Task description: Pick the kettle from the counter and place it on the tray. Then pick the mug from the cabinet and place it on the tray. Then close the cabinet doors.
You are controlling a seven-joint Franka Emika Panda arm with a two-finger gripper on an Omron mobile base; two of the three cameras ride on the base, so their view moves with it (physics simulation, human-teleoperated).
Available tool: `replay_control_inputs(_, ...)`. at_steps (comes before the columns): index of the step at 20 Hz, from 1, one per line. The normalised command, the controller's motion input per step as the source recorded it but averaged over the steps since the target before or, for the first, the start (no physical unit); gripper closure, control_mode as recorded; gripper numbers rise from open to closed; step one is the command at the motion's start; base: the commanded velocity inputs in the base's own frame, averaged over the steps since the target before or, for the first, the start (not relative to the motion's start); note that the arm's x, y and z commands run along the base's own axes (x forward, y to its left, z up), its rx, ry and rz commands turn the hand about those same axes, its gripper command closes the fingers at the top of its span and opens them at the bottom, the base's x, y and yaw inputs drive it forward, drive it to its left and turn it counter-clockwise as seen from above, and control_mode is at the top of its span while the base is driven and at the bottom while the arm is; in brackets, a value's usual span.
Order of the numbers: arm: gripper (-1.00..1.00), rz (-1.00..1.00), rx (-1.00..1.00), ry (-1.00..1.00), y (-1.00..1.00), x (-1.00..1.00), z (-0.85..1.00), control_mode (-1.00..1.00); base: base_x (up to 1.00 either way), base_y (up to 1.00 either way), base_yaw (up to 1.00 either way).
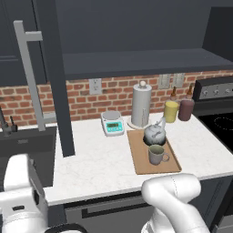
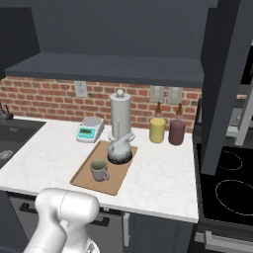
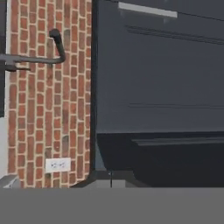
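Hand view: gripper apparently closed, empty.

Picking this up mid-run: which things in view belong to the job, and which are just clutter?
Job: kettle and mug, both on the tray; open cabinet doors.
Clutter: scale, paper towel holder, yellow canister, maroon canister.

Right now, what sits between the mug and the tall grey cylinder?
The kettle, on the tray behind the mug and before the cylinder, in both base views.
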Motion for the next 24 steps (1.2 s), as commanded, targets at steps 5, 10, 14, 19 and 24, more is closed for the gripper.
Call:
replay_control_inputs(5, 1.0, -0.05, -0.11, -0.03, 0.67, 0.96, -0.28, -1.0, 0.0, 0.0, 0.0)
replay_control_inputs(10, 1.0, -0.03, -0.1, -0.01, 0.78, 0.73, -0.17, -1.0, 0.0, 0.0, 0.0)
replay_control_inputs(14, 1.0, 0.0, -0.01, -0.02, 0.69, 0.5, -0.06, -1.0, 0.0, 0.0, 0.0)
replay_control_inputs(19, 1.0, 0.0, 0.0, 0.0, 0.18, 0.18, 0.0, -1.0, 0.0, 0.0, 0.0)
replay_control_inputs(24, 1.0, -0.11, 0.0, 0.03, -0.23, 0.11, 0.09, -1.0, 0.0, 0.0, 0.0)
